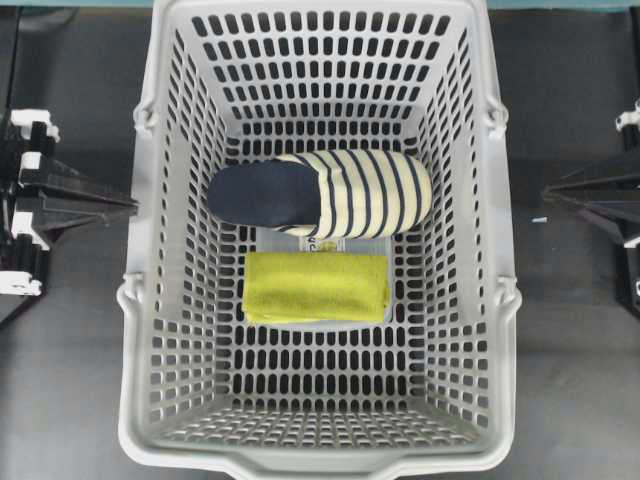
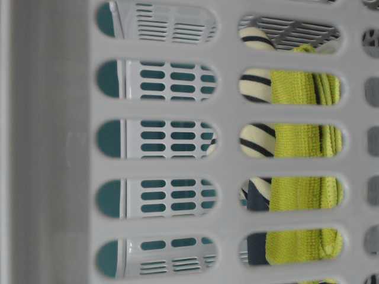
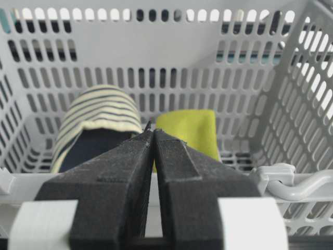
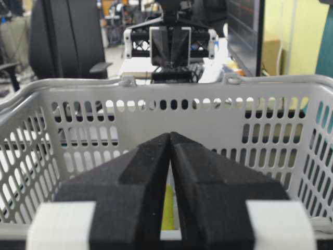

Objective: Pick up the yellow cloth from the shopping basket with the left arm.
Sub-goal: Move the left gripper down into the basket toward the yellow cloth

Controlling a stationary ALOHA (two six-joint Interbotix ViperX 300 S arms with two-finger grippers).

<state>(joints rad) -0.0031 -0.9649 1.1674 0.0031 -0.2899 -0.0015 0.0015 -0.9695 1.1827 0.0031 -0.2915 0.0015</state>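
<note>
1. Left end effector (image 3: 152, 133) is clenched with nothing in it, its tips pressed together outside the basket's (image 1: 150, 300) left wall
2. Right end effector (image 4: 170, 136) is clenched and empty too, outside the right wall
3. Yellow cloth (image 1: 316, 287) lies flat and folded on the basket floor, near the middle, on the side toward the bottom edge of the overhead view
4. Striped slipper (image 1: 320, 193) lies on the floor just beside the cloth, on its far side
5. Basket stands on the dark surface (image 1: 70, 400) between both arms
</note>
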